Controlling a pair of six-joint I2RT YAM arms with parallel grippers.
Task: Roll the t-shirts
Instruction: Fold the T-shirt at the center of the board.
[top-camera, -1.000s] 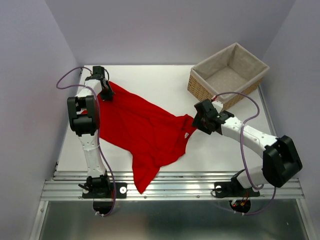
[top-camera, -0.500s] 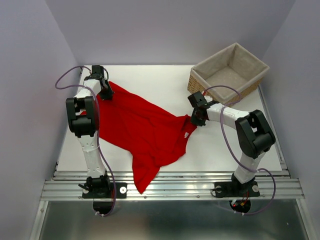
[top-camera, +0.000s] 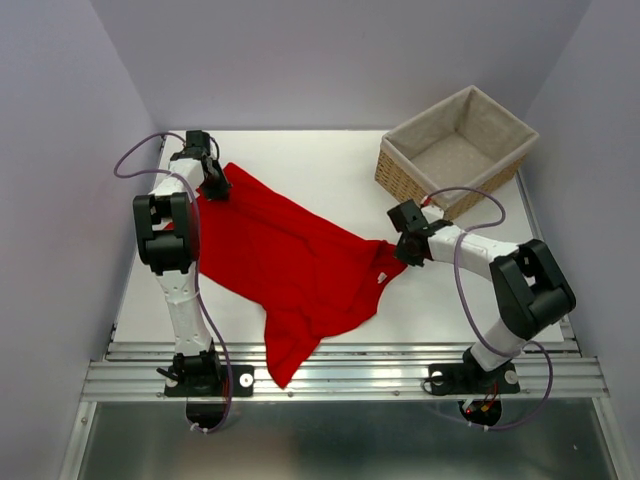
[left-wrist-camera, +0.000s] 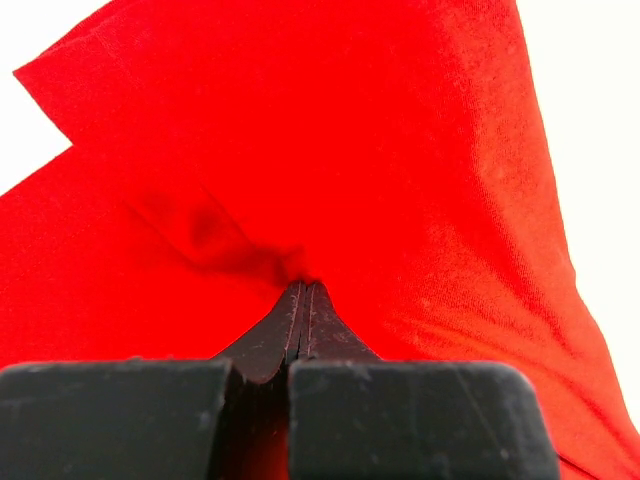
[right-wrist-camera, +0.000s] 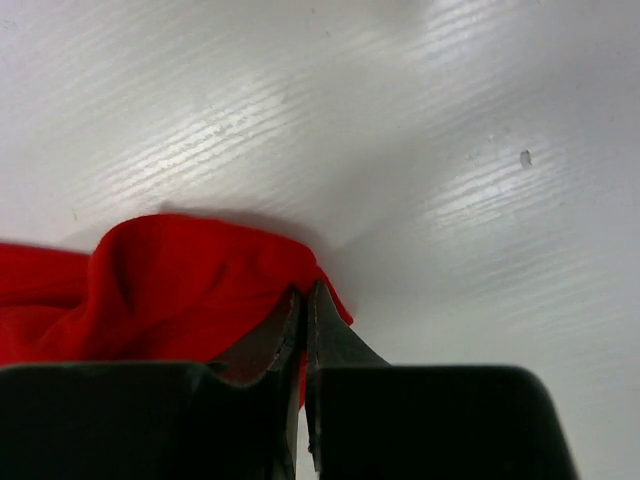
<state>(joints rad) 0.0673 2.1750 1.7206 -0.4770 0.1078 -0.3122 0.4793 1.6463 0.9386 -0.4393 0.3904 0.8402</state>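
The t-shirt (top-camera: 290, 260), centre left in the top view, is plain bright red with no print. The table (top-camera: 330, 160) is white. The basket (top-camera: 398, 180), upper right, has tan woven wicker walls and a pale grey-beige lining. The left arm (top-camera: 183, 290) and right arm (top-camera: 470, 250) are white with black joints; their cables (top-camera: 116, 165) are purple.

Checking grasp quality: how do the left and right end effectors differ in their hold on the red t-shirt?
The left end effector grips the red t-shirt at its far-left corner; the right end effector grips its right tip. The left bites amid cloth; the right bites only an edge fold, bare table beyond. Both are shut on it.
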